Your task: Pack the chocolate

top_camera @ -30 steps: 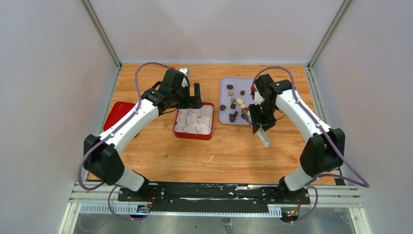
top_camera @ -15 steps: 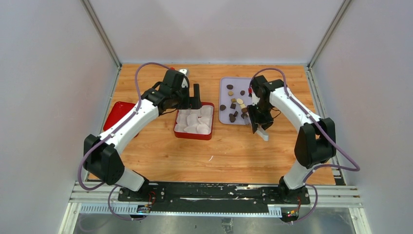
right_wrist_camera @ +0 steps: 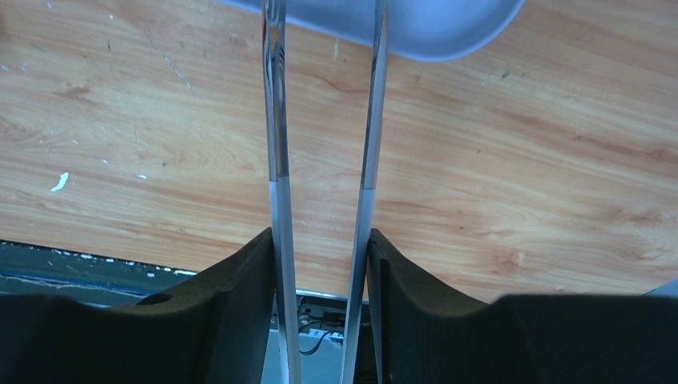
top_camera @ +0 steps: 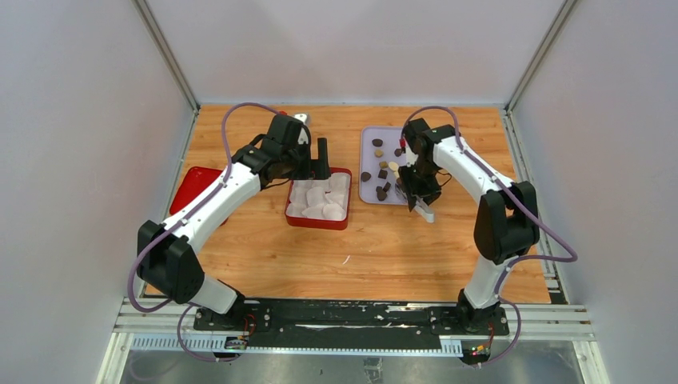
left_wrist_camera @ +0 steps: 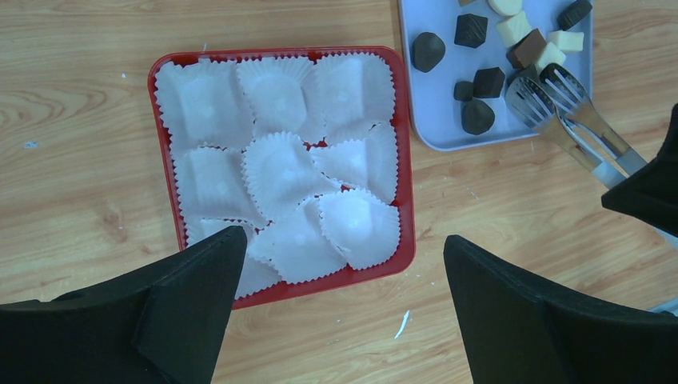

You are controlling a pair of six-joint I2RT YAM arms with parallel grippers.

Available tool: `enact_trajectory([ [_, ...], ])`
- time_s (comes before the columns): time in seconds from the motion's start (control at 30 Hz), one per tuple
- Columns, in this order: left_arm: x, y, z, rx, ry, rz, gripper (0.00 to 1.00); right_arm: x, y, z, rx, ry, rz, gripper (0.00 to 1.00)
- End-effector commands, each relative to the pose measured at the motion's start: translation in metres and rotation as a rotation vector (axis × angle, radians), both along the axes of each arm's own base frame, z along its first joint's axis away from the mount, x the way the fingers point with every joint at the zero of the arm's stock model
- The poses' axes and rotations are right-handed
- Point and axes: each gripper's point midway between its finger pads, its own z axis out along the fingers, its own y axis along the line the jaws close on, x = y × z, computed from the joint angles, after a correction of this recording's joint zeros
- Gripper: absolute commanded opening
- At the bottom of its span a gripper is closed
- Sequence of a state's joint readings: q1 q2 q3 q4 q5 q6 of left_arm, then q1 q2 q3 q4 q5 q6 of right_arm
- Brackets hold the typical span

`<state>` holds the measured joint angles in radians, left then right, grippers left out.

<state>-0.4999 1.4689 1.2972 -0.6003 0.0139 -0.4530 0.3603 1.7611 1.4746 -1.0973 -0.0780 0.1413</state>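
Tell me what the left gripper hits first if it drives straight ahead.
Probably the white paper cups in the red box: the open left gripper points down at them, nothing between. Gap unclear.

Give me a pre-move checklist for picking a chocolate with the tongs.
1. Grip: ok, the right gripper pinches both arms of the tongs.
2. Tong tips over the tray, beside the chocolate: ok.
3. Piece between the tips: not ok, none visible.
4. Landing spot: ok, the paper cups in the red box are empty, though several overlap.
5. The left gripper open above the box: ok.
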Motion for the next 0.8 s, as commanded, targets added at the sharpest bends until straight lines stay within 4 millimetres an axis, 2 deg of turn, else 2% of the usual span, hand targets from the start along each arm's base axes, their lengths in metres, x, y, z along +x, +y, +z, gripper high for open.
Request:
enact_trajectory([
  [0.0, -0.001, 0.001, 0.003, 0.008, -0.013, 0.0, 1.0, 0.013, 0.004, 0.001, -0.023, -0.019, 0.037, 0.47],
  [0.27, -0.001, 0.006, 0.004, 0.026, -0.022, 0.017, 1.0, 0.022, 0.008, 0.001, -0.018, -0.018, 0.051, 0.45],
  [0.77, 0.003, 0.007, 0.006, 0.041, -0.028, 0.015, 1.0, 0.011, 0.006, 0.027, -0.019, -0.047, 0.052, 0.12],
])
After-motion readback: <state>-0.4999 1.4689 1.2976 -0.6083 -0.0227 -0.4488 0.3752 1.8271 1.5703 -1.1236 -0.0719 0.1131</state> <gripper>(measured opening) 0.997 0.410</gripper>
